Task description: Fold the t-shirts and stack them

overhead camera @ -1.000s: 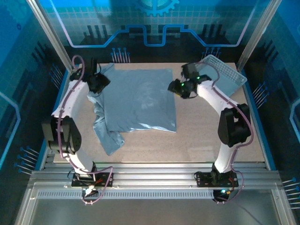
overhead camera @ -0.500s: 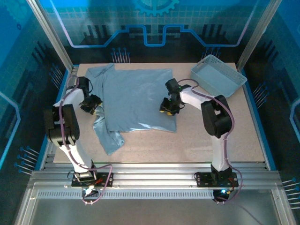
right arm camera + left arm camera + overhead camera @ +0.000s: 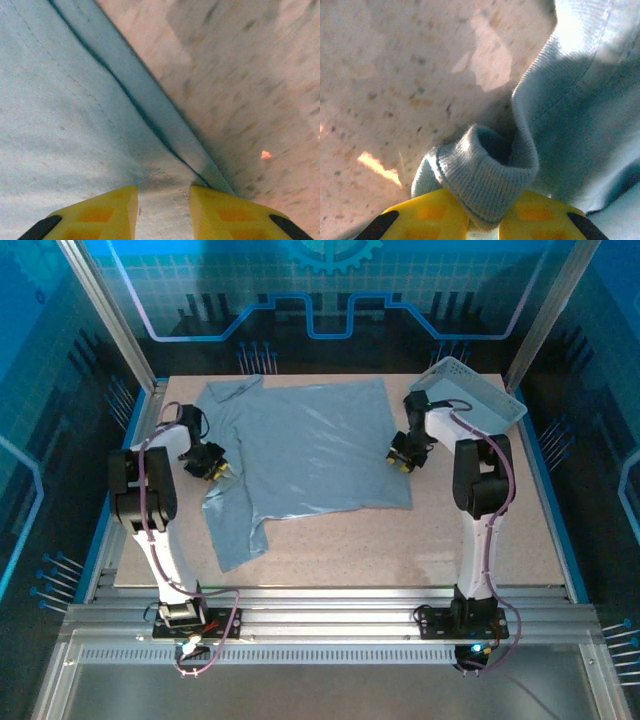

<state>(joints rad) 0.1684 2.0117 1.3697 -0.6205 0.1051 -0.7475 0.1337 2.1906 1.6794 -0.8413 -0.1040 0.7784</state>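
One t-shirt (image 3: pixel 310 450) on the table (image 3: pixel 410 505), pale grey-blue, spread nearly flat across the far half; no lettering seen on the upper face.

Left side: left gripper (image 3: pixel 212 466) low at the shirt's left edge; in its wrist view the yellow fingers (image 3: pixel 420 217) are closed narrow on a ribbed roll of cloth, collar or cuff by the look; held. Just nearer, a long flap (image 3: pixel 235 525) of the shirt lies rumpled, trailing toward the near edge.

Centre: body panel smooth, a few shallow creases.

Right side: right gripper (image 3: pixel 402 457) low at the shirt's right edge; fingers (image 3: pixel 97 212) narrow, the hemmed edge running under the right-hand one, flat cloth in the gap between them; reads as no pinch on the cloth. White basket (image 3: pixel 470 392) sits at the far right corner, beyond that gripper.

Judgement: step in hand is spreading, both edges drawn outward to flatten the shirt; no fold made, nothing stacked. Next move calls for the flap to be laid out straight; then release on the left side and a fresh hold for the first fold.
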